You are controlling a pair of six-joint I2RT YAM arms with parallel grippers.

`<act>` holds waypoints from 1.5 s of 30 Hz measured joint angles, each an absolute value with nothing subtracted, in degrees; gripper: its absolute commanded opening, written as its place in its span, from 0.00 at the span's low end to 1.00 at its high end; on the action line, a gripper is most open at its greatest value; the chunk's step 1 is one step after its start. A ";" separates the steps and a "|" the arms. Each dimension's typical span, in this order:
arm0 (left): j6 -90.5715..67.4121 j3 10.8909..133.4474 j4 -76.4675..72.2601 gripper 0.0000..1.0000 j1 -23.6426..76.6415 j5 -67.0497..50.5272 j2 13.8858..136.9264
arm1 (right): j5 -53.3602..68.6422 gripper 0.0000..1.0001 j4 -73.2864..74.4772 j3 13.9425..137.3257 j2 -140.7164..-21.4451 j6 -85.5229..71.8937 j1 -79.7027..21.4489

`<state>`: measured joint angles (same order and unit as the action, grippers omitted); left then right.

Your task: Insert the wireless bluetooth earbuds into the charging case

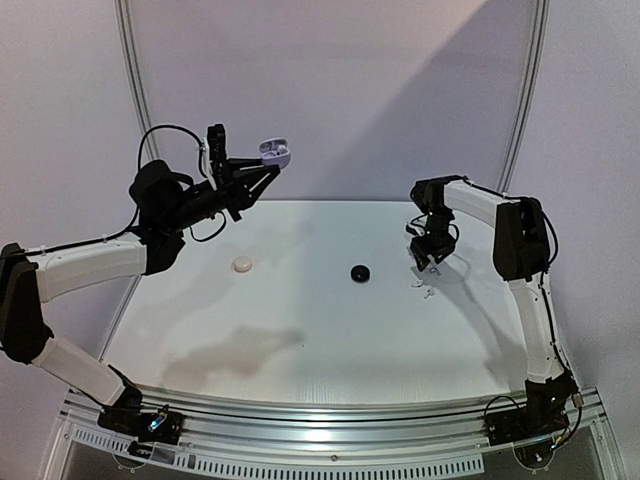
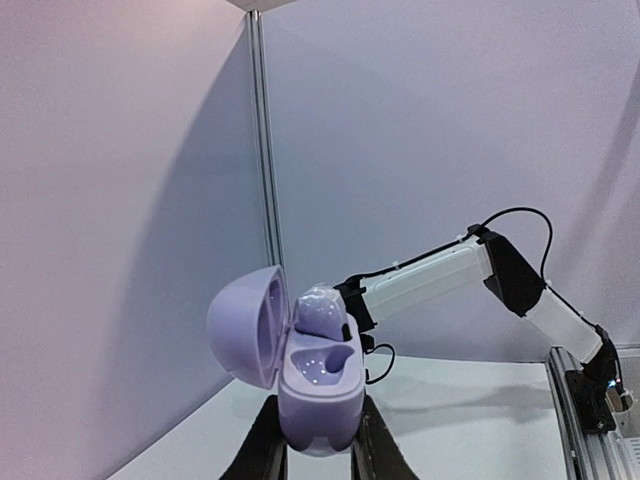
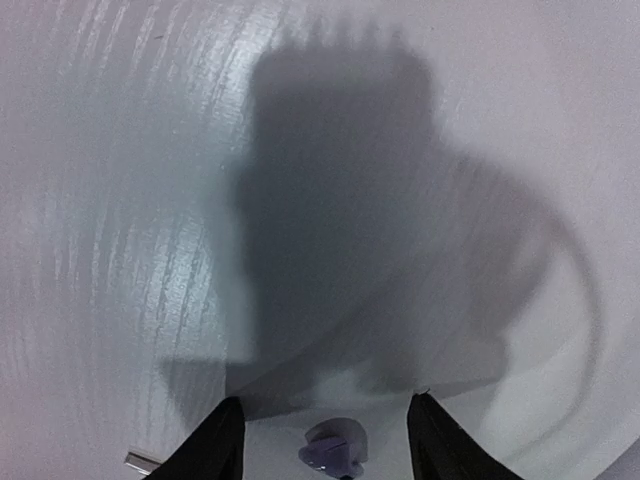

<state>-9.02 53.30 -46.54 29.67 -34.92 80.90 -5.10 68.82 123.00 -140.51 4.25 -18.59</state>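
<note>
Right wrist cam: right claw (image 3: 325, 402) is spread wide, with a lavender earbud (image 3: 333, 455) between the fingers but not pinched. Left claw (image 2: 320, 425) grips the open case (image 2: 318, 385) up in the air, one slot empty. I'd centre on the bud and close gently.

Lavender charging case (image 2: 320, 392), lavender earbud (image 3: 333, 452), black case (image 1: 360, 272), cream case (image 1: 242, 264)

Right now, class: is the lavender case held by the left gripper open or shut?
Open. The lavender case has its lid swung back from the base, baring two wells: one holds an earbud, one is empty.
</note>
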 measured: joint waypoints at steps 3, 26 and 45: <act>-8.99 53.30 -46.02 0.00 29.67 -34.92 80.90 | -4.34 0.46 69.04 123.04 -141.29 4.67 -17.58; -8.32 53.45 -45.08 0.00 29.67 -34.92 80.90 | -2.28 0.33 67.02 116.81 -138.17 6.85 -16.95; -8.08 53.47 -45.06 0.00 29.67 -34.89 80.90 | -2.44 0.15 67.42 116.22 -137.62 6.76 -17.19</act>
<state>-8.08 53.47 -45.06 29.67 -34.89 80.90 -2.44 67.42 116.22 -137.62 6.76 -17.19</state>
